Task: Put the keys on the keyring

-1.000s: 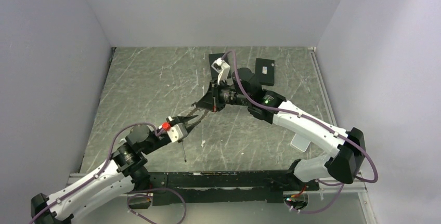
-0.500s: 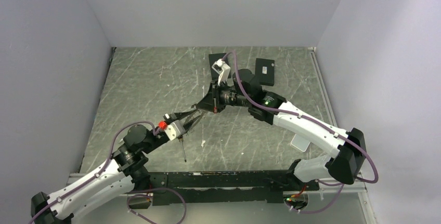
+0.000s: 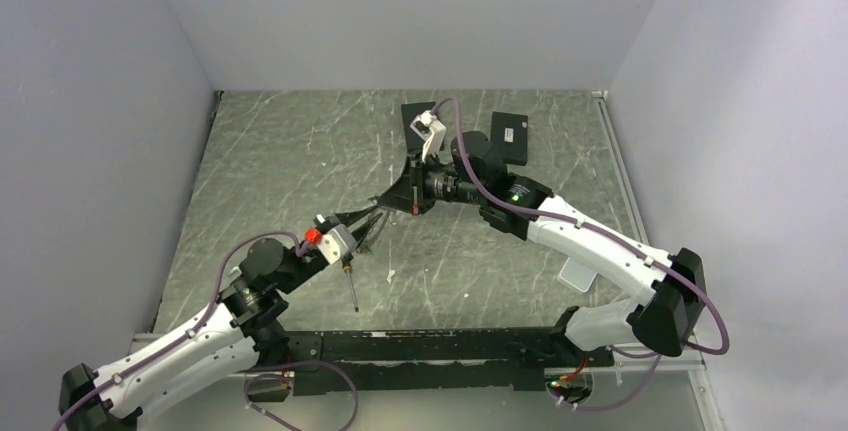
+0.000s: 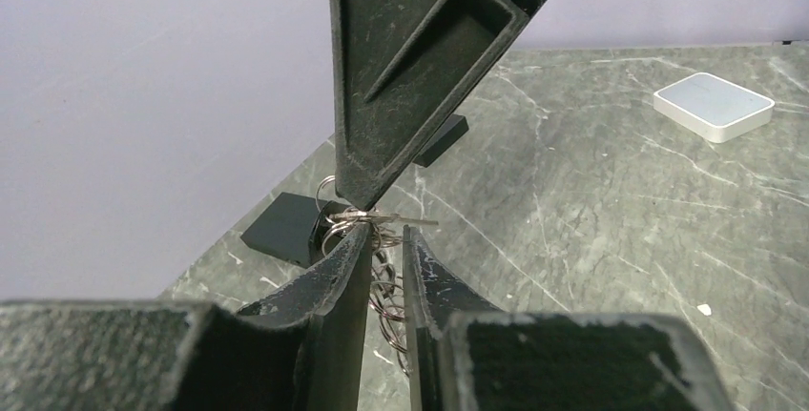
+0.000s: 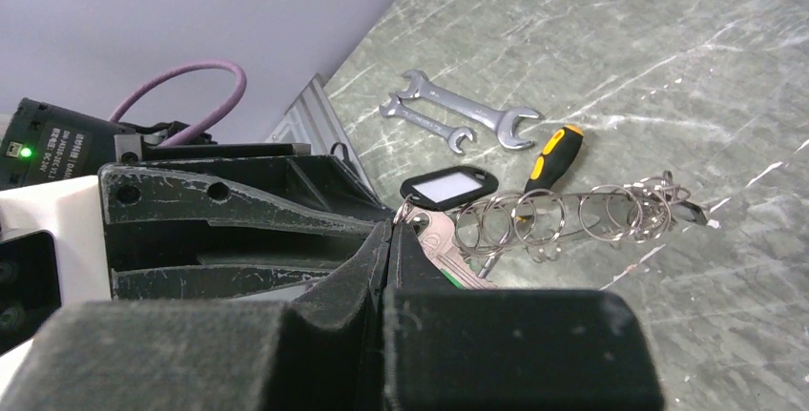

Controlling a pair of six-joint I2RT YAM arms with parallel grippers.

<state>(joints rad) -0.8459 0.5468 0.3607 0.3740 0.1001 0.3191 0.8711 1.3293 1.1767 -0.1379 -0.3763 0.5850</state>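
Both arms meet over mid-table, key bunch held off the surface between them.
Right gripper [image 5: 391,239] has its fingers pressed together on the keys [image 5: 445,237] at one end of the bunch. The keyring [image 5: 561,215] (looks like several wire loops chained together) runs out from there, with a black tag [image 5: 448,185] beside it. Left gripper [image 4: 386,244] faces it from the opposite side, fingers a narrow slit apart with loops showing in the slit; can't tell if it's actually pinching them. In the left wrist view the right fingertip sits just above the left tips. On the table [image 3: 280,151]: two wrenches [image 5: 458,115] side by side, screwdriver [image 5: 551,155] just beside them, white box [image 4: 713,106] well apart, black block [image 3: 510,137] near the far edge.
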